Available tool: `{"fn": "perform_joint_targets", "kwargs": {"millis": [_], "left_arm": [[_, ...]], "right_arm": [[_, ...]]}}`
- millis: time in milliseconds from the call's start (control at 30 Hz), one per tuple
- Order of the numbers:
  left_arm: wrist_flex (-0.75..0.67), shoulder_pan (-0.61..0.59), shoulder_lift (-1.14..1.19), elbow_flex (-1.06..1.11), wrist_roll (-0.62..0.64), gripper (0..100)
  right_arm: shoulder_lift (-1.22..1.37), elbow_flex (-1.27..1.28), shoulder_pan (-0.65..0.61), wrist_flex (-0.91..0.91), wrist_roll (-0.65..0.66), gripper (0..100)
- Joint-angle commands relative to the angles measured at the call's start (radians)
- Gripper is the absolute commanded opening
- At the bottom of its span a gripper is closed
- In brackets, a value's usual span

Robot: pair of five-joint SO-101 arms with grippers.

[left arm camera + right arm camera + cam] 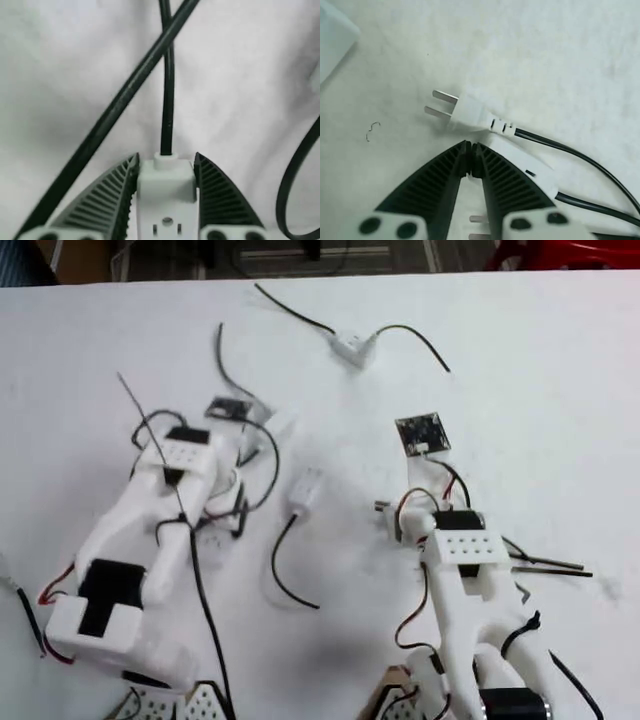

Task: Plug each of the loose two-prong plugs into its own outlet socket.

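In the left wrist view my left gripper [166,158] is shut on a white boxy connector block [166,192]. A black cable [168,95] leaves the block's far end. The block is a socket. In the right wrist view my right gripper [470,151] is shut with its tips touching and nothing between them. A white two-prong plug [465,112] lies on the table just beyond the tips. A second white plug [527,167] lies partly under one finger. A white outlet socket [305,488] lies between the two arms.
Another white connector [350,345] with two black cables lies at the back middle. Loose black cables [285,575] curl around the left arm [180,455] and beside the right arm [460,545]. The white table top [560,390] extends to the right.
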Motion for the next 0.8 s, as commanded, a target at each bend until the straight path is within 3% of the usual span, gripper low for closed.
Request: {"fn": "perform_joint_targets", "kwargs": {"millis": [0,200,267,367,500,767], "left_arm": [[-0.012,0.002,-0.042,0.028,-0.009,8],[0.101,0.002,-0.042,0.012,-0.014,27],[0.158,0.002,-0.058,-0.029,-0.080,31],[0.287,0.002,-0.104,-0.138,-0.184,33],[0.413,0.002,-0.199,-0.298,-0.196,33],[0.264,-0.042,-0.130,-0.348,-0.195,33]], "right_arm": [[-0.035,-0.005,-0.004,-0.015,-0.009,2.4],[-0.035,-0.002,-0.038,-0.016,-0.003,2.4],[-0.035,0.000,-0.051,-0.016,-0.003,2.4],[-0.035,0.000,-0.053,-0.016,-0.002,2.4],[-0.035,0.000,-0.054,-0.016,-0.002,2.4],[-0.035,0.000,-0.054,-0.016,-0.002,2.4]]}}
